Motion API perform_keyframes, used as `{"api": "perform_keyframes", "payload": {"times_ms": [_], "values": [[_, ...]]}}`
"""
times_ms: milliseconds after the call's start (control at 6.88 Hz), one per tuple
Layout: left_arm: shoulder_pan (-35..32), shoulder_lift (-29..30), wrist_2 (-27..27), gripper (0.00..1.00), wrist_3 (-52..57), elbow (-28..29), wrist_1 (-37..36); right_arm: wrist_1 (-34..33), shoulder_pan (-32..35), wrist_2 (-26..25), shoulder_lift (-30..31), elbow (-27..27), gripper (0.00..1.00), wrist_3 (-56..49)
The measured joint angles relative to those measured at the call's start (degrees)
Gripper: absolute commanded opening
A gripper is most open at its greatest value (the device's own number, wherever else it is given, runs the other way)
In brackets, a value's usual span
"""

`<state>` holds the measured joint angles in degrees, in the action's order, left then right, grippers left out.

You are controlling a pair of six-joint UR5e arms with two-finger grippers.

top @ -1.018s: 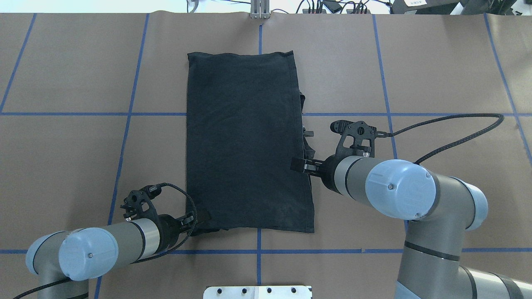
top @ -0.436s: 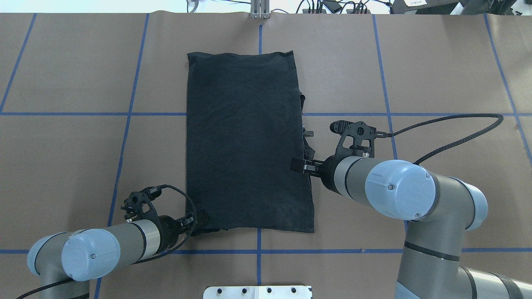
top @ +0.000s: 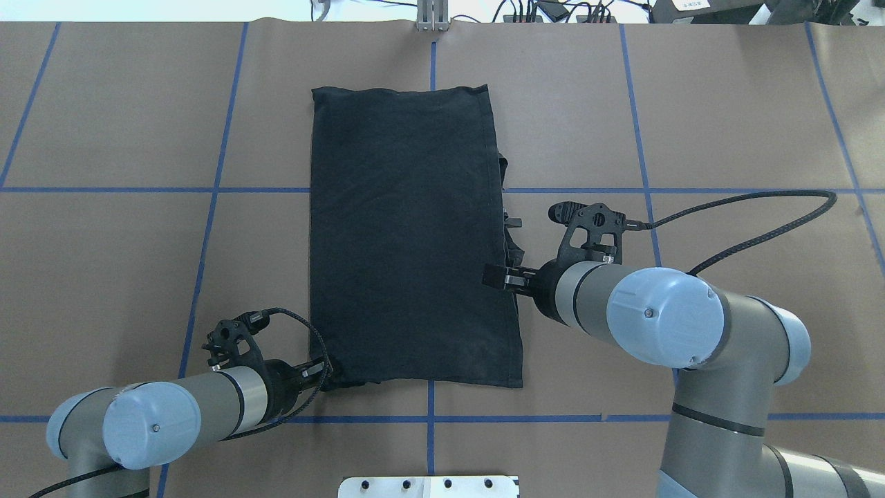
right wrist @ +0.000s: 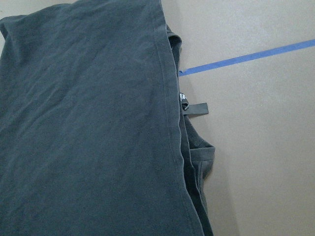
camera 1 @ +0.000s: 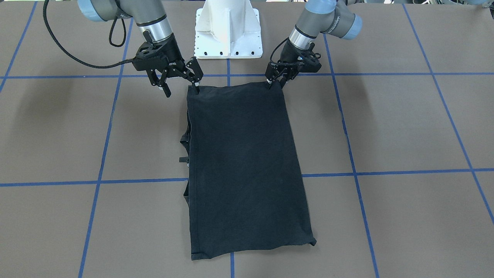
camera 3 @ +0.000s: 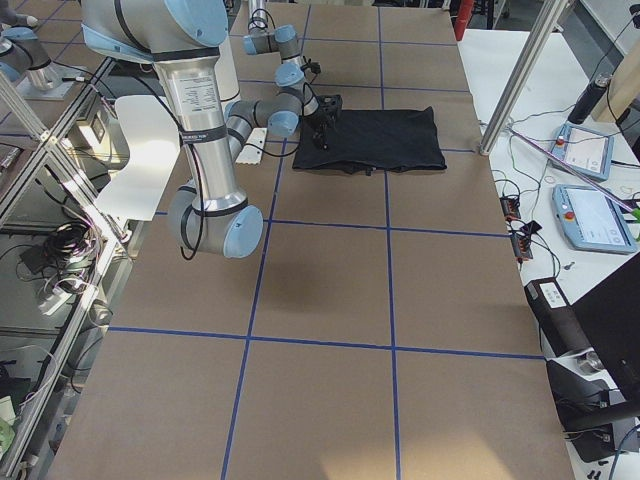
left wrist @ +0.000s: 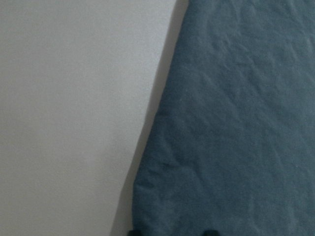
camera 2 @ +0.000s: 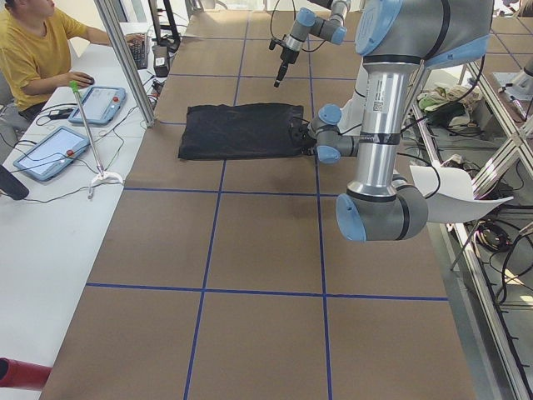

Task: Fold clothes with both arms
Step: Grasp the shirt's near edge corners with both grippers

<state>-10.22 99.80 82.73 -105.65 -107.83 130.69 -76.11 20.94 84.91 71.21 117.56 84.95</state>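
The clothes are one black T-shirt (top: 408,235), folded into a long strip and lying flat on the brown table; no print shows. My left gripper (top: 323,369) is low at the shirt's near left corner (camera 1: 276,85). Its fingers stand slightly apart at the hem, and the left wrist view shows dark cloth (left wrist: 231,123) between two fingertips. My right gripper (camera 1: 182,92) hangs open and empty above the near right corner. It looks down on the shirt's right edge (right wrist: 170,118), where tucked layers and a small tag (right wrist: 195,108) stick out.
Blue tape lines (top: 207,228) grid the brown table cover. The white robot pedestal (camera 1: 228,31) stands just behind the shirt's near edge. A person sits at a side bench (camera 2: 50,142) with tablets beyond the table's far edge.
My left gripper has come down a little at the shirt's near left corner. The right arm and the shirt have not moved.
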Motion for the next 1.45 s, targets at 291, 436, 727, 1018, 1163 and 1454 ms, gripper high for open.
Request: {"api": "perform_keyframes", "payload": {"times_ms": [291,436,727,1018,1163,1454], "values": [[0.01,0.01,-0.02,0.00,0.01,-0.08,0.00,0.00,-2.16,-2.04,-0.23,-0.98,0.98,0.30],[0.00,0.05,-0.02,0.00,0.01,-0.13,0.00,0.02,-3.60,-4.12,-0.74,-2.55,0.97,1.67],[0.00,0.24,-0.08,0.00,-0.05,-0.36,0.00,0.84,-5.19,-7.64,-1.21,-6.30,0.97,5.33],[0.02,0.25,-0.06,0.00,-0.07,-0.52,0.02,6.79,-5.59,-9.78,-1.27,-10.44,0.92,5.81],[0.02,0.24,-0.04,0.00,-0.08,-0.58,0.06,9.51,-5.60,-10.62,-1.36,-12.64,0.87,5.73],[-0.03,0.26,-0.04,0.00,-0.08,-0.62,0.09,11.00,-5.61,-12.37,-1.51,-15.29,0.76,5.67]]}}
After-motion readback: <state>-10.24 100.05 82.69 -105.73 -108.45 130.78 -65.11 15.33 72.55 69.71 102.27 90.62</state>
